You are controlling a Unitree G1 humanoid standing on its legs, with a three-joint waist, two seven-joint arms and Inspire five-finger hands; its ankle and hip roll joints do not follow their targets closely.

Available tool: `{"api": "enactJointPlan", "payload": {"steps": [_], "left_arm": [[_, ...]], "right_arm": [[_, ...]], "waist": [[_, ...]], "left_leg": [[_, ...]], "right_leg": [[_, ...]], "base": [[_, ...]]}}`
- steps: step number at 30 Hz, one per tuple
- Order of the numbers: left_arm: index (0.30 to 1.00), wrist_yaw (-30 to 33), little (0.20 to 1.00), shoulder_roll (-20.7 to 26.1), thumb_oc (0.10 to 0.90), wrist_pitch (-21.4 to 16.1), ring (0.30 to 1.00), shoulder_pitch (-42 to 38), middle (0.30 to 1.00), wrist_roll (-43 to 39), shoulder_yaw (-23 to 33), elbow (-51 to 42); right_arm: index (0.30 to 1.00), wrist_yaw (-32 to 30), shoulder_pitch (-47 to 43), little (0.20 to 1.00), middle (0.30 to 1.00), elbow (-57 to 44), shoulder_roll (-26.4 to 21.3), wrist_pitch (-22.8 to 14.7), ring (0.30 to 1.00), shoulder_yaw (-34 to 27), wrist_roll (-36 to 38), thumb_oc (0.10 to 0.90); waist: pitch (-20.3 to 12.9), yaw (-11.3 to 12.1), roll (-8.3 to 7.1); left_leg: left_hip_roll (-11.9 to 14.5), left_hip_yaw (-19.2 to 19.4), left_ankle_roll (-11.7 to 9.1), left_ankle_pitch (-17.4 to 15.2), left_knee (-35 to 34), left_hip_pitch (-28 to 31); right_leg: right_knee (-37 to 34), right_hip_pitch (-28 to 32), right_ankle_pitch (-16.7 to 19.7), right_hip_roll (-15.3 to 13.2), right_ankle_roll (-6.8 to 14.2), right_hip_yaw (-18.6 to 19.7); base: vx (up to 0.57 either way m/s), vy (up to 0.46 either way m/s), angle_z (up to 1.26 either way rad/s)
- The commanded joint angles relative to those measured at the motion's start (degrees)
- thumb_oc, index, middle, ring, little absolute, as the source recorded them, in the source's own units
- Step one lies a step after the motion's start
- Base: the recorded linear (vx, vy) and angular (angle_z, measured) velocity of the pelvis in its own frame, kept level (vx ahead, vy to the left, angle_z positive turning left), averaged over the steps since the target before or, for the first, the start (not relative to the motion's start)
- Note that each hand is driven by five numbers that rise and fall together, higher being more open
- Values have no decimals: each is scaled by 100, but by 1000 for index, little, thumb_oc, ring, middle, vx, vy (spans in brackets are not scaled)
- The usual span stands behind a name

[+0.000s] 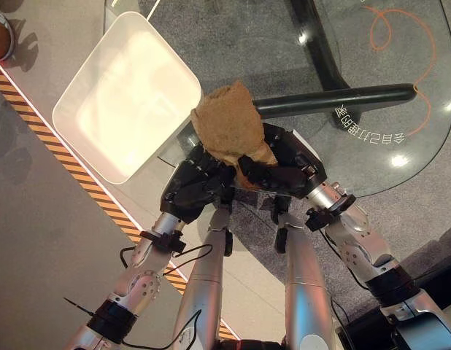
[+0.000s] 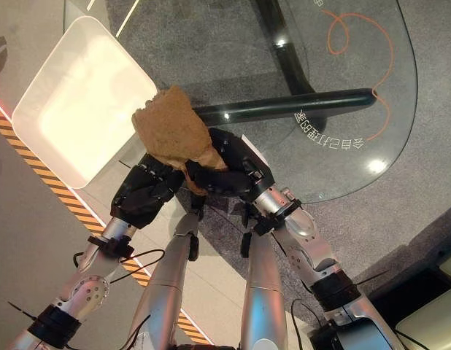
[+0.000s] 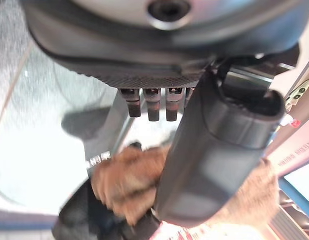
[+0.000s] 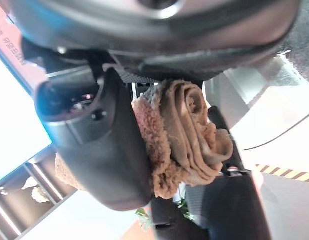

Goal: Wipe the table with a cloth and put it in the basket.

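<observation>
1. So: bunched brown fuzzy cloth [image 1: 229, 124] is held up above the glass table's edge [image 1: 401, 179], beside the white rectangular basket [image 1: 130, 95].
2. Right hand [image 1: 287, 164] has fingers and thumb clamped on its folds.
3. Left hand [image 1: 196, 186] cups it from below, fingers spread against the cloth.

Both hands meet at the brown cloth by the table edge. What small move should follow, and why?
Probably close the left hand on the brown cloth, then let go with the right. The right hand pinches the bunched cloth, the left hand sits beside it, and the cloth is held above the glass table rather than spread flat for wiping.
</observation>
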Motion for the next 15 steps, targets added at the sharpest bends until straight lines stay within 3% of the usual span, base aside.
{"api": "enactJointPlan", "payload": {"steps": [1, 3, 9, 15], "left_arm": [[900, -792, 900, -99, 800, -84, 900, -138, 900, -157, -39, -842], [900, -1017, 900, -90, 800, -63, 900, -120, 900, -392, -8, -836], [900, -1225, 900, -166, 800, -297, 900, -112, 900, -837, 91, -934], [900, -949, 900, -326, 800, -468, 900, -175, 900, -922, 152, -1009]], "right_arm": [[300, 89, -371, 200, 300, -996, 98, -722, 300, 419, -228, 100], [300, -39, -344, 200, 300, -921, 68, -803, 300, 286, -190, 100], [300, 151, -269, 200, 300, -971, 52, -484, 300, 287, -305, 100], [300, 323, -215, 200, 300, -1006, 207, -297, 300, 395, -345, 100]], "waist": [[-121, -81, 86], [-121, -101, 82], [-121, -116, 78], [-121, -103, 56]], "left_leg": [[-313, 272, 391, -502, 589, -38], [-307, 291, 387, -523, 581, -10], [-310, 283, 395, -512, 539, -17], [-338, 230, 398, -490, 504, -25]], "right_leg": [[-1031, 92, 993, 276, 104, 141], [-1018, 96, 992, 282, 113, 157], [-1018, 65, 994, 301, 112, 201], [-1037, 58, 992, 308, 115, 207]], "base": [[0, 0, 0], [2, 17, 0], [1, 5, 0], [0, 0, 0]]}}
